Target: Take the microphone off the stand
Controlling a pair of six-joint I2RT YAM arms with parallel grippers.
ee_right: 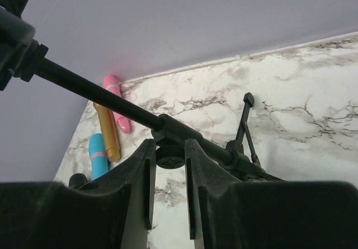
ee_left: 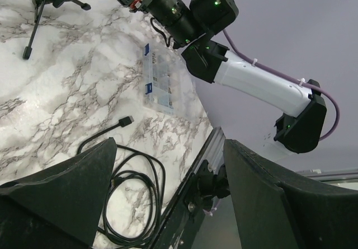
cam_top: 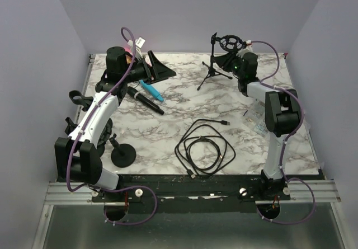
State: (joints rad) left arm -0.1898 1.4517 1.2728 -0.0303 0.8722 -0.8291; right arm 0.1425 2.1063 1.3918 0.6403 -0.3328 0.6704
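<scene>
The black tripod stand (cam_top: pixel 214 65) is at the back right of the table, with a ring-shaped holder (cam_top: pixel 231 41) on top; I see no microphone in the ring. My right gripper (ee_right: pixel 168 165) is shut on the small round knob (ee_right: pixel 170 155) under the stand's pole (ee_right: pixel 100 95). In the top view the right gripper (cam_top: pixel 228 63) is against the stand. A black microphone (cam_top: pixel 146 100) lies on the table at the left, beside a blue one (cam_top: pixel 152 91). My left gripper (cam_top: pixel 159 69) hangs open above them and holds nothing.
A coiled black cable (cam_top: pixel 204 148) lies front centre. A clear plastic case is beside the right arm. A round-based stand (cam_top: pixel 123 156) is at the front left. Pink (ee_right: pixel 116 100), gold (ee_right: pixel 107 131) and blue (ee_right: pixel 98 154) microphones lie near the back wall.
</scene>
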